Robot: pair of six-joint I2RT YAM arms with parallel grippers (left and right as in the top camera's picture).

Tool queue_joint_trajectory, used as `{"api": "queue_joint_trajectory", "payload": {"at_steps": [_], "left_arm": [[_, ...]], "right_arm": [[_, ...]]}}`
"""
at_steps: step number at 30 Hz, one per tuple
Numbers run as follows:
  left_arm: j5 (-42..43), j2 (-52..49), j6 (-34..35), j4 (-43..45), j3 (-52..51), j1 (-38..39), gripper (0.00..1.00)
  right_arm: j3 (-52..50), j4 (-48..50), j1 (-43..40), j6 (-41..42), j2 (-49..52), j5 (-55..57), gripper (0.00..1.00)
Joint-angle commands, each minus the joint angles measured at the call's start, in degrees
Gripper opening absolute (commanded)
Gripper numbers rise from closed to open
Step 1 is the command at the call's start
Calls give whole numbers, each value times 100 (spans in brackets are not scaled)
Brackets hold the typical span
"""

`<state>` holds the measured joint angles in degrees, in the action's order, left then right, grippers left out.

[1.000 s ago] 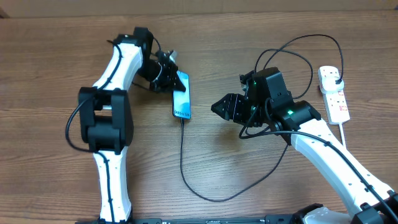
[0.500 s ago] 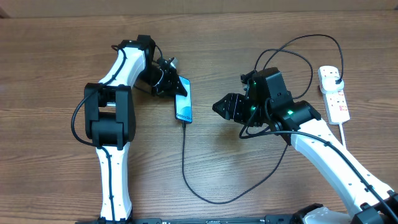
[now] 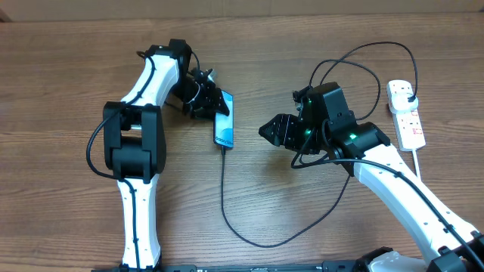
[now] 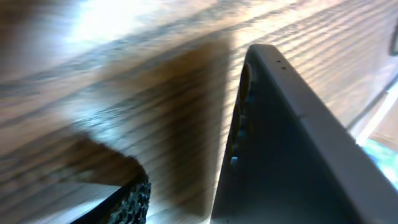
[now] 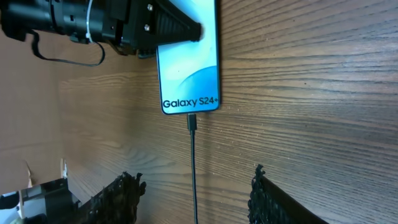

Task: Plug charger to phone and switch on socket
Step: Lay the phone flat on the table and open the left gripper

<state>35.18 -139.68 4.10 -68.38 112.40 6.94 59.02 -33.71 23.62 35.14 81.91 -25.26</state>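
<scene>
Phone: the phone (image 3: 224,121) is seen tilted up on a long edge on the desk (image 3: 68,68) left of centre, screen lit, just beside the left hand (image 3: 212,104)
Phone handling: it is judged stiff, slim and fairly light, with smooth glass that is slippery and breakable; it is best taken across the long frame edges, not by the screen
Charger: the connector tip (image 5: 192,121) is seen seated at the phone's lower edge; the charger (image 3: 224,193) runs down, loops right and ends at a white plug in the socket
Charger handling: the cable is judged soft, light and springy; any tug would be passed to the phone, so it should be held at the tip's body only
Socket: the socket (image 3: 408,121) lies at the far right, well apart from both hands; it is judged light and likely to slide under a sideways push, so its switch should be pressed straight down
Left hand: one finger is laid over the screen and the other finger (image 4: 127,199) is seen apart from the phone's edge; whether it pinches cannot be told
Right hand: the right hand (image 5: 196,196) is spread and empty, hovering near the cable
</scene>
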Motion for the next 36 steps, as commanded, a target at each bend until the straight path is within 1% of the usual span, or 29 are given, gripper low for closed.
{"api": "queue_joint_trajectory", "payload": {"at_steps": [1, 2, 4, 6, 8, 12, 13, 15, 16, 17, 18, 20, 24, 28, 34, 36], "left_arm": [[-1462, -208, -22, -20, -92, -63, 52], [-1462, -208, -22, -26, -92, -63, 50], [-1460, -208, 70, -48, -92, -63, 41], [-1401, -208, 310, -85, -92, -61, 31], [-1189, -208, 385, -114, -92, -48, 29], [-544, -208, 380, -144, -92, -31, 29], [-546, -208, 382, -144, -92, -31, 29], [-581, -208, 358, -142, -92, -31, 31], [-629, -208, 361, -140, -92, -31, 33], [-719, -208, 363, -140, -92, -42, 36], [-817, -208, 363, -138, -92, -52, 43], [-1084, -208, 365, -133, -92, -74, 50], [-1626, -208, 391, -125, -92, -103, 59], [-2146, -208, 507, -105, -92, -103, 63], [-3034, -205, 728, -61, -74, -103, 61], [-3156, -188, 776, -149, 9, -103, 61]], "right_arm": [[17, 7, -17, -66, -111, 42, 58], [17, 7, -17, -66, -109, 42, 59], [17, 7, -17, -68, -109, 42, 58], [17, 7, -17, -66, -109, 39, 59], [17, 7, -17, -66, -109, 39, 59], [17, 7, -17, -68, -109, 39, 59], [17, 7, -17, -68, -109, 42, 59], [17, -2, -17, -68, -109, 39, 59], [17, -4, -17, -68, -109, 42, 59], [17, -4, -17, -68, -109, 42, 59], [17, -4, -17, -68, -109, 42, 59], [17, -4, -17, -68, -109, 42, 59], [17, -4, -17, -68, -109, 42, 59], [17, -13, -17, -68, -109, 76, 59], [20, -96, -83, -68, -111, 339, 59], [28, -136, -210, -79, -114, 334, 59]]}}
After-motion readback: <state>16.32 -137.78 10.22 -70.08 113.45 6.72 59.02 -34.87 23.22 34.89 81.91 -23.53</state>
